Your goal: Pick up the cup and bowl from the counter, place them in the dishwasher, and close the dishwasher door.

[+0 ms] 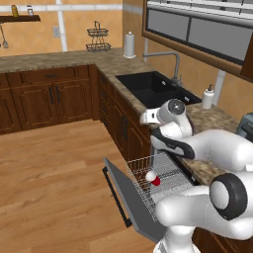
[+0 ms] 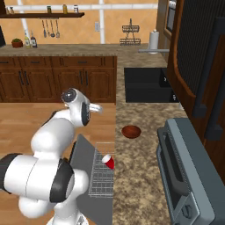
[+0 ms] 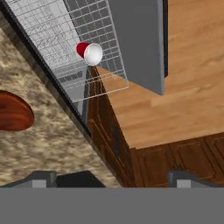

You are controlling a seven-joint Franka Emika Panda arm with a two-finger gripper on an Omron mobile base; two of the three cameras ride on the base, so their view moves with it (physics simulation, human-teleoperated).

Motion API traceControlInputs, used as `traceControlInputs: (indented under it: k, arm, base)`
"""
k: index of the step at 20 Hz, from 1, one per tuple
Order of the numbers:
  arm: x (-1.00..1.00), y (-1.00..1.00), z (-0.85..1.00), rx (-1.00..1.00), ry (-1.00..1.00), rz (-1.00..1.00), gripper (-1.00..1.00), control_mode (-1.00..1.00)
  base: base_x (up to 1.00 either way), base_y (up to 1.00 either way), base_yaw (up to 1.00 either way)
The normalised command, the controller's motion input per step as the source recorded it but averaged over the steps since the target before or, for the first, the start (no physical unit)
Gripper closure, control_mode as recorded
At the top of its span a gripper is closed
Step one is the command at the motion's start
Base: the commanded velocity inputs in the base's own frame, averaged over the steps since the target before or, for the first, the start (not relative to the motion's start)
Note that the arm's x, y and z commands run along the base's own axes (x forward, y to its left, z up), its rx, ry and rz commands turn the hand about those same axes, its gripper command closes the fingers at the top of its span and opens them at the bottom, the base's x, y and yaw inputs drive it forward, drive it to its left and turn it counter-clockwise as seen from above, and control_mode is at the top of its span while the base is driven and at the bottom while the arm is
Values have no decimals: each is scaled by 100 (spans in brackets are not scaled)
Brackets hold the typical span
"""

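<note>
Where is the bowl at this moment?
The bowl sits on the counter, between the black sink and the grey toaster oven, just beyond the open dishwasher's rack that holds the cup.

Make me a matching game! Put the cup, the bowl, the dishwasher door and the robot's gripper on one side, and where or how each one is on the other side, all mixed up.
Things:
1. cup
2. bowl
3. dishwasher door
4. gripper

Places or states:
A. dropped open
B. lying in the wire rack
C. open, holding nothing
D. sitting on the counter

Pairs: 1-B, 2-D, 3-A, 4-C
</note>
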Motion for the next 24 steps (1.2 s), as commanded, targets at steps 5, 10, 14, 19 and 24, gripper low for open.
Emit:
traceControlInputs:
  k: [5, 10, 14, 19, 24]
  arm:
    - [24, -7, -37, -26, 46, 0, -100, -100]
    - [24, -49, -54, -21, 45, 1, -100, -100]
    - [10, -64, -57, -4, 18, 1, -100, -100]
    - [28, -53, -46, 0, 10, 1, -100, -100]
    - [46, -44, -49, 0, 8, 4, -100, -100]
  base:
    - [0, 0, 0]
    - [0, 0, 0]
    - [0, 0, 0]
    - [0, 0, 0]
    - [0, 0, 0]
